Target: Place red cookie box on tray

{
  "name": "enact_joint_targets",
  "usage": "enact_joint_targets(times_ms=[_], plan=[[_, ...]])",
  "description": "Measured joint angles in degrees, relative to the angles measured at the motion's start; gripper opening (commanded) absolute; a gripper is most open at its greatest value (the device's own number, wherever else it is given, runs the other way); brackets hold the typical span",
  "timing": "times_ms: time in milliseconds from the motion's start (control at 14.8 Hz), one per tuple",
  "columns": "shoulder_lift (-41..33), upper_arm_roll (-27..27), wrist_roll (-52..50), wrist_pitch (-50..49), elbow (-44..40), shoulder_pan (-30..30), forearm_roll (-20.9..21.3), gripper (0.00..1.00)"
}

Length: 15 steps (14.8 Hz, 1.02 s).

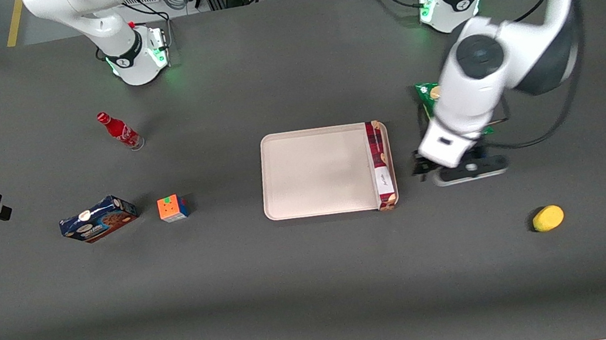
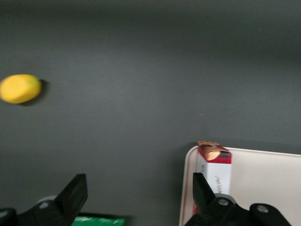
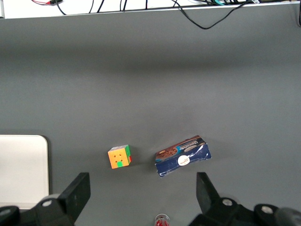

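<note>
The red cookie box is lying on the tray, along the edge nearest the working arm. The hand, fingers apart and empty, sits just beside the tray. A straight lift away is best, so nothing gets nudged. The wrist view and the front view show the spread fingers.

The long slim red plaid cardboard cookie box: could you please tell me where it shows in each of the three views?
Front view: the red plaid cookie box lies on the cream-pink tray, along the edge toward the working arm's end; the open gripper is beside it, apart.
Left wrist view: the box lies along the tray's rim, one end facing the camera.
Right wrist view: not in it; only a tray corner shows.
Shared landmark: the tray.
</note>
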<state>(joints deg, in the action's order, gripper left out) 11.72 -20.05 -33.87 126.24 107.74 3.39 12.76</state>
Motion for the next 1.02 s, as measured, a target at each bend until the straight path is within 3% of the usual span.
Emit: enact_joint_targets(times_ms=[271, 474, 1015], plan=[[-6.6, 7.4, 15.0, -16.3, -6.9, -1.1, -4.7, 1.00], [-11.4, 12.3, 21.7, -22.8, -9.6, -2.0, -8.5, 1.00], [-17.7, 13.2, 25.7, -27.7, -9.0, -5.5, -12.0, 1.00]])
